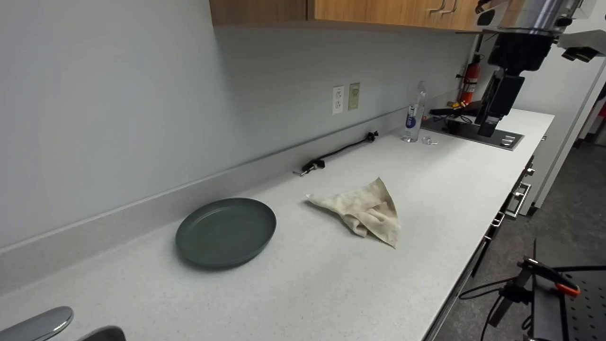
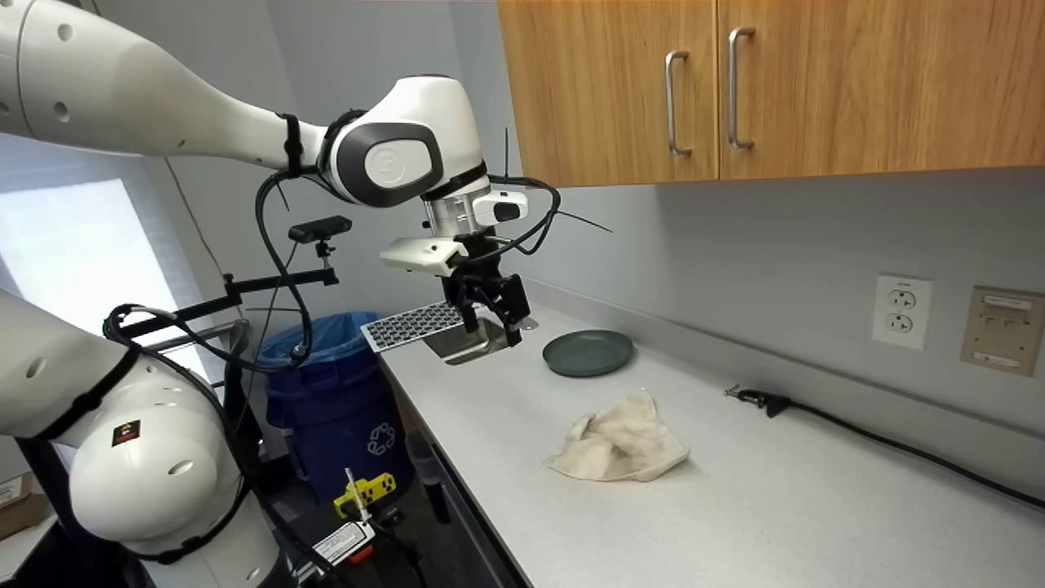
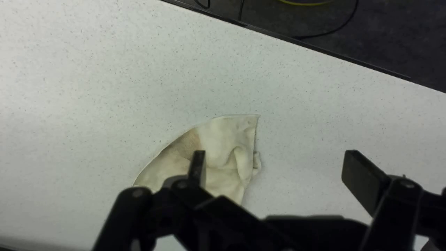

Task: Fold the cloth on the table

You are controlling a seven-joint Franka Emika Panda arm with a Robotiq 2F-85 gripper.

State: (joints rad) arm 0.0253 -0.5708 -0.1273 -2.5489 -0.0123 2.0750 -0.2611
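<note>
A cream cloth (image 1: 367, 206) lay rumpled on the counter (image 1: 326, 289) beneath my tool (image 3: 274, 164), which hung released, its two fingers (image 3: 364, 181) spread wide and well apart from the fabric. In the wrist view, one finger crossed in front of the cloth while its mate stood off to the side. The cloth formed a rough triangle, a tuck gathered along one side. One corner pointed toward the front edge (image 3: 296, 41), trimmed in black above a dark floor (image 3: 383, 45); a second reached toward the backsplash (image 1: 142, 218). A curved side swept back from the front corner. With the fabric bunched and partly hidden behind my tool in the wrist view, I could not settle a single long axis.

A broad strip of counter separated the cloth from the front edge, giving me room there. A longer stretch ran from the curved side toward a water bottle (image 1: 414, 116) and a black cooktop (image 1: 468, 132). Opposite, a dark green plate (image 1: 226, 232) sat near the cloth, with a metal sink (image 2: 465, 349) beyond it in an exterior view. A black clamp (image 1: 313, 165) on a flexible stem lay beside the backsplash.
</note>
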